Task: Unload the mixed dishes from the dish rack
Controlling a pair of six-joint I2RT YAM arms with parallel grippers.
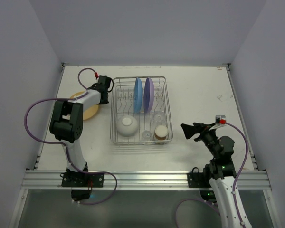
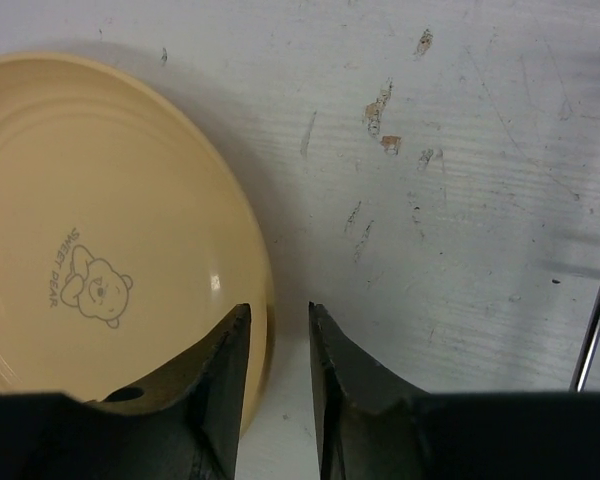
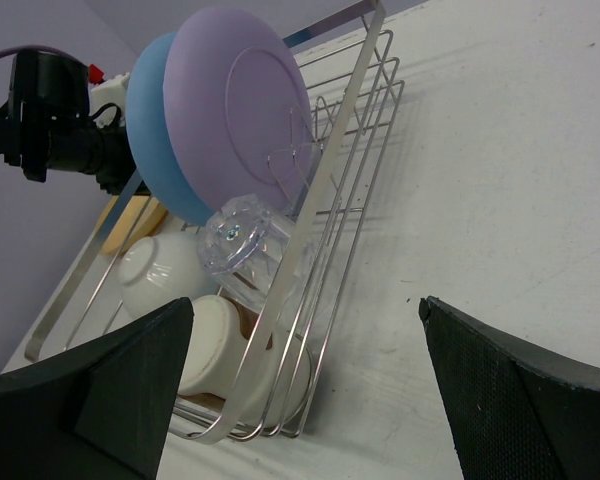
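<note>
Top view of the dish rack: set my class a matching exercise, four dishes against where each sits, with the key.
1 tan plate
2 blue plate
3 white bowl
4 brown cup

A near-right corner of the dish rack
B flat on the table, left of the rack
C on edge in the rack, beside the purple plate
D near-left part of the rack

Pairs: 1-B, 2-C, 3-D, 4-A

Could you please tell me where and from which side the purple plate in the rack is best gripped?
Probably its upper rim, from straight above. The purple plate stands on edge among the prongs of the dish rack, so that rim is free; the blue plate stands close beside one face, so a finger must slip between them.
</note>
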